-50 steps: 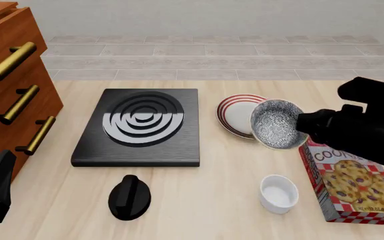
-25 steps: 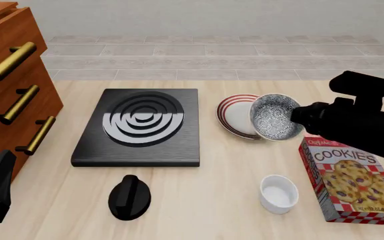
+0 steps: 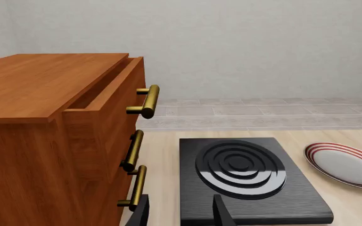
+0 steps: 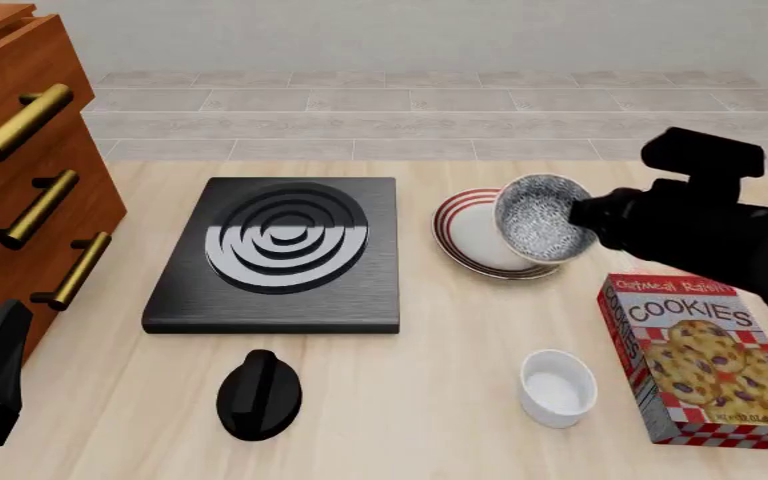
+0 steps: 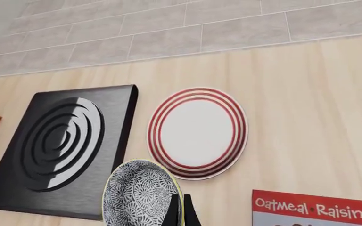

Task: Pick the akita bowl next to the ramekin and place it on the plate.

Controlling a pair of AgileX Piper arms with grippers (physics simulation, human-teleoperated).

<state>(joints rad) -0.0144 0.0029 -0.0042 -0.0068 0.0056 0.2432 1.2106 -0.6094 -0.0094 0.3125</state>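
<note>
The right gripper (image 5: pixel 179 210) is clamped on the rim of the patterned bowl (image 4: pixel 542 219), held tilted in the air above the near edge of the plate (image 4: pixel 471 235) — well clear of the ramekin (image 4: pixel 556 386). Pick-up is done; lowering and release remain. The left gripper (image 3: pixel 179 212) rests idle, fingers apart.

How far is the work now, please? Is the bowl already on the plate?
Not yet. Done: the akita bowl is off the table, away from the ramekin. In hand: the right gripper holds it by the rim, tilted, above the plate. Left: lower it onto the plate and release.
</note>
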